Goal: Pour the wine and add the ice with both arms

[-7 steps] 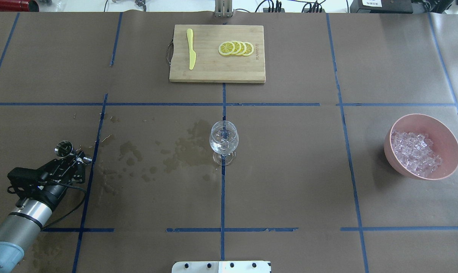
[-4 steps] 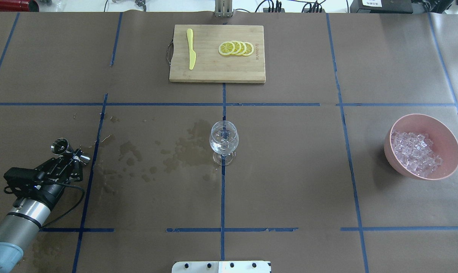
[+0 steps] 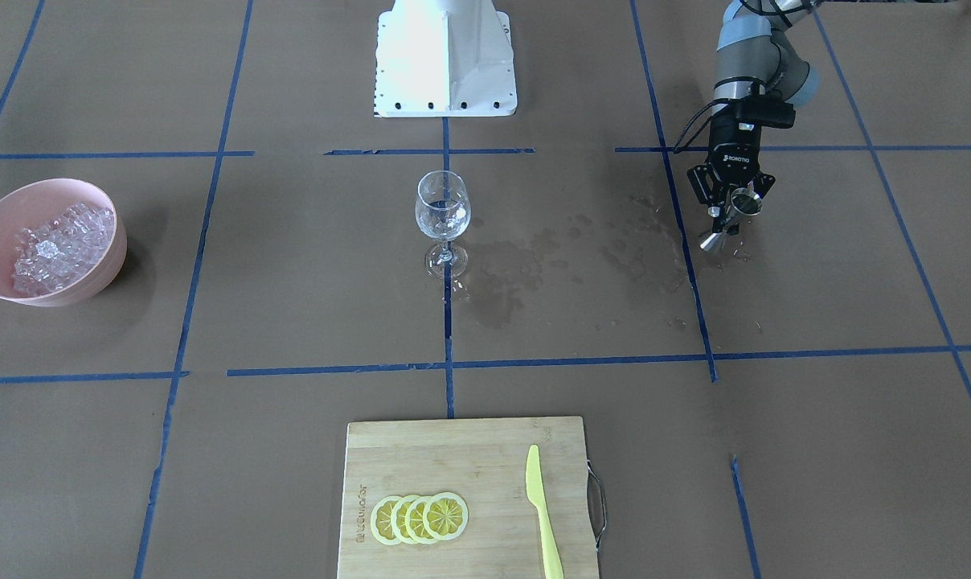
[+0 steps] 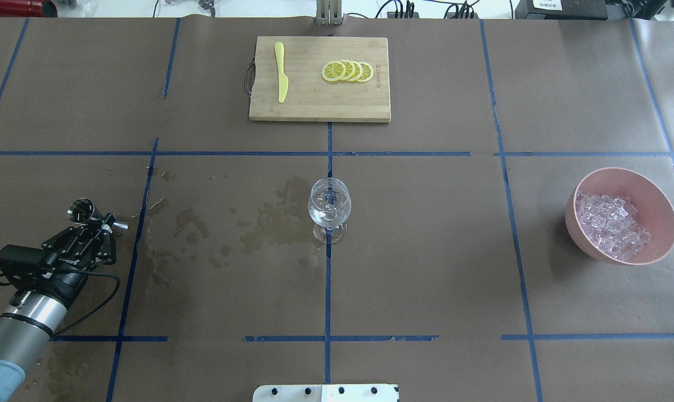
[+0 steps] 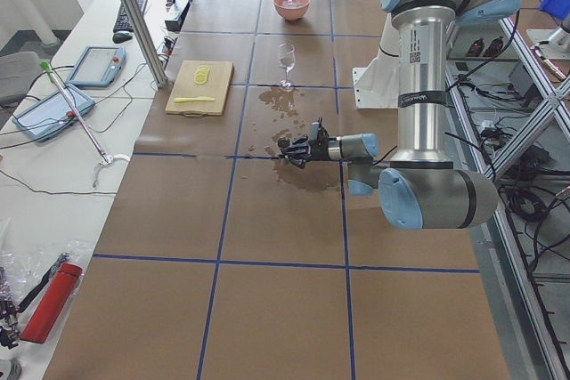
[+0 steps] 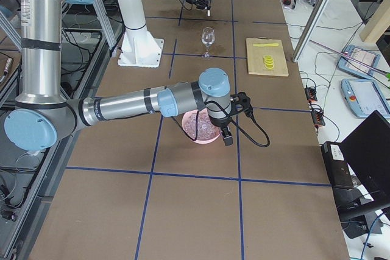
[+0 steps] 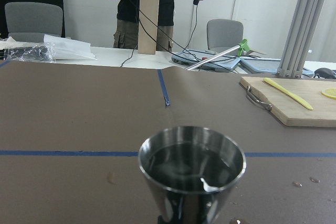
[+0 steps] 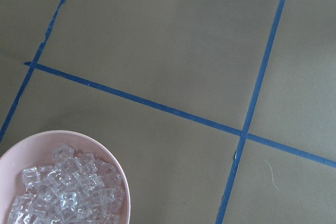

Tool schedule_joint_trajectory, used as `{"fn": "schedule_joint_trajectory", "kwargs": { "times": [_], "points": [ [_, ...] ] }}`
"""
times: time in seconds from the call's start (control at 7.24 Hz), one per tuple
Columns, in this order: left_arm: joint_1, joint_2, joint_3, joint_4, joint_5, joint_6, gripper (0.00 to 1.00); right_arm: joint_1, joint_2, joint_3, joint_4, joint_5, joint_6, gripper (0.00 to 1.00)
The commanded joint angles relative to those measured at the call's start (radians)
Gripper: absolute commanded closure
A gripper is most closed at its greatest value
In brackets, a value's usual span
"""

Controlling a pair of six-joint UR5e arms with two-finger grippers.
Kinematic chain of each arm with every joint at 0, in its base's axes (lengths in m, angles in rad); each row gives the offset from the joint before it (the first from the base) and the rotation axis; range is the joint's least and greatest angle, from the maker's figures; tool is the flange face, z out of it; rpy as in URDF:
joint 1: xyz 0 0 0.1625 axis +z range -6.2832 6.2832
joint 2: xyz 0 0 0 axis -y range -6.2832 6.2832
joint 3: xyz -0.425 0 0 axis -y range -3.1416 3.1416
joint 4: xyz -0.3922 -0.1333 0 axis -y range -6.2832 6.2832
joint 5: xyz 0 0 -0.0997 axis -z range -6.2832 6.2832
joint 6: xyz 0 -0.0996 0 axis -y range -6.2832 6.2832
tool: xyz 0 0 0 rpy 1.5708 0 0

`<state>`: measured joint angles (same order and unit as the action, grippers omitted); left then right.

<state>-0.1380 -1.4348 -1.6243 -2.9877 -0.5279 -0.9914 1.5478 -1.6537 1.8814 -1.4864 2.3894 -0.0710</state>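
Two claws concern us here. The left claw (image 4: 99, 222) is clamped around the waist of a steel jigger (image 4: 82, 211) on the left side of the tabletop (image 4: 426, 251), well apart from the wine glass (image 4: 329, 204) at the centre. The ice (image 4: 610, 226) lies heaped in the pink bowl (image 4: 652, 195) on the right side. The right claw (image 6: 225, 135) hangs beside that bowl; we cannot tell how far its fingers are spread.

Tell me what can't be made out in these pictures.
The right pincer: exterior right view only, small; open or shut unclear.
The jigger: contents lost in dark reflections in the left wrist view; base cut off by the bottom edge.
The glass: fill level too small everywhere.
The bowl: cut off by the right wrist view's edge.
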Motion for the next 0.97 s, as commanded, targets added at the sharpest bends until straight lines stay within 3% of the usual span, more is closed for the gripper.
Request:
{"fn": "schedule_joint_trajectory", "kwargs": {
  "times": [0.0,0.28,0.55,0.83],
  "points": [
    [0.000,-0.009,0.000,-0.300,-0.003,0.379,1.00,0.000,-0.001,-0.002,0.000,-0.001,0.000,0.00],
    [0.002,-0.015,-0.101,-0.353,-0.065,0.668,1.00,0.000,-0.002,-0.007,0.000,-0.001,-0.001,0.00],
    [-0.012,-0.016,-0.185,-0.321,-0.281,0.724,1.00,0.000,-0.002,-0.007,0.000,-0.001,-0.001,0.00],
    [-0.098,-0.021,-0.280,-0.188,-0.604,0.724,1.00,0.000,-0.002,-0.007,0.000,-0.001,-0.001,0.00]
  ]
}}
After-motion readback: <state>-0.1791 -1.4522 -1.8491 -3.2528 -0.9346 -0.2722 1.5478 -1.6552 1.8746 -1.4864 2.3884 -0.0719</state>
